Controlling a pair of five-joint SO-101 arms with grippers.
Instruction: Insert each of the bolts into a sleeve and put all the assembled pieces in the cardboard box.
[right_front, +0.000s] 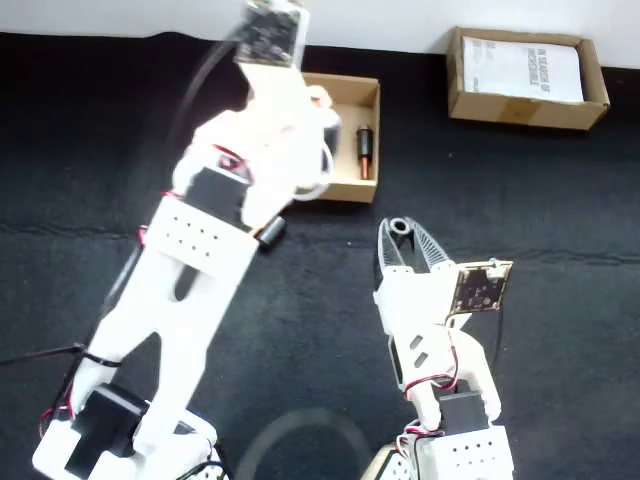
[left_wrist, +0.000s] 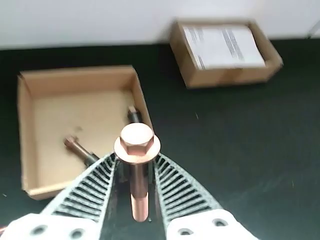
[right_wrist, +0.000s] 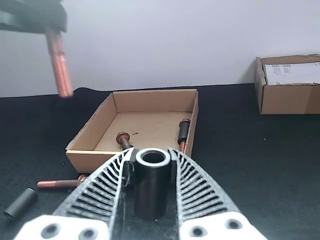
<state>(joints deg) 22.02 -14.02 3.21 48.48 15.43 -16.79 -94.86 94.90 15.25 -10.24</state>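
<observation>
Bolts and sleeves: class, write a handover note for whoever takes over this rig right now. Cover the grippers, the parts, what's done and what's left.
Left gripper: shut on a bolt, held in the air near the cardboard box.
Right gripper: shut on a sleeve, short of the box.
Done: two assembled pieces lie in the box.
Left: join the held bolt and sleeve. Then join the loose bolt and loose sleeve lying on the table beside the box. Put both in the box.
</observation>
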